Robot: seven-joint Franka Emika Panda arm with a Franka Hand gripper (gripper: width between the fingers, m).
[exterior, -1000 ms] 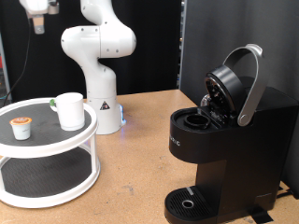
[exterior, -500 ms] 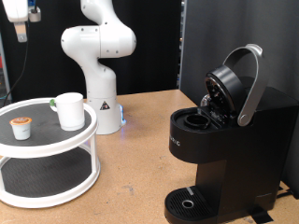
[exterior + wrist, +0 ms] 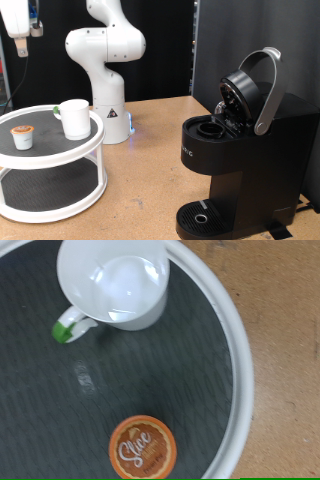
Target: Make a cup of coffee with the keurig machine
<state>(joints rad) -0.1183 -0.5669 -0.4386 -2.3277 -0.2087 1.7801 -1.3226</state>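
The white cup (image 3: 75, 118) stands upright on the top tier of a round white stand (image 3: 93, 143), with a brown-topped pod (image 3: 23, 136) to its left in the exterior view. My gripper (image 3: 20, 38) hangs high above the stand at the exterior view's top left, touching nothing. In the wrist view I look straight down on the empty cup (image 3: 112, 282), its green-tipped handle and the pod (image 3: 143, 447); no fingers show there. The black keurig machine (image 3: 245, 165) stands at the exterior view's right with its lid up, silver handle (image 3: 267, 88) raised and pod chamber (image 3: 210, 128) open.
The stand's white rim (image 3: 240, 380) rings a dark mesh surface, with a lower tier (image 3: 50, 190) beneath. The arm's white base (image 3: 105, 70) stands behind the stand on the wooden table (image 3: 150, 170). A black panel rises behind the machine. The machine's circular drip tray (image 3: 205, 216) sits low in front.
My gripper has moved towards the exterior view's left, from above the stand's middle to above its left side. The cup, pod and machine have not moved.
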